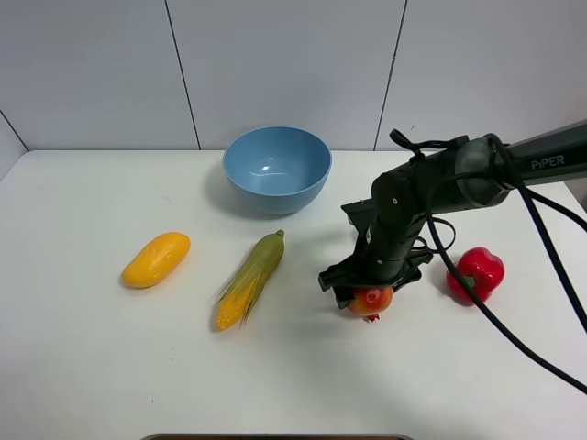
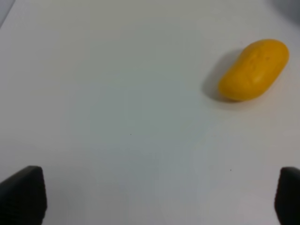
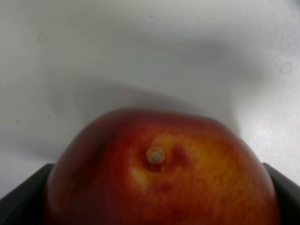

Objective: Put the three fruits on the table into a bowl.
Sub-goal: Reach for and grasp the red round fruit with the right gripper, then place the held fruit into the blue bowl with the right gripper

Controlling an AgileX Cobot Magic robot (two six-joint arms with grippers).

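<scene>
Bowl (image 1: pixel 275 194) at the back of the table (image 1: pixel 73 367) holds nothing, so no fruit is delivered yet. Right gripper (image 1: pixel 369 286) is down on the pomegranate (image 1: pixel 371 301), jaws pressed to both its sides, the fruit low at the tabletop between corn cob (image 1: pixel 249 280) and bell pepper (image 1: pixel 475 273). Mango (image 1: pixel 156 259) lies untouched at left. Left gripper (image 2: pixel 154 197) hangs near it, spread wide, empty. No lime in sight. All three are left to do.

Glossy smooth light-blue bowl (image 1: pixel 275 194), matt white table (image 1: pixel 83 367), waxy-skinned pomegranate (image 3: pixel 159 173), shiny, perhaps plastic bell pepper (image 1: pixel 475 273).
</scene>
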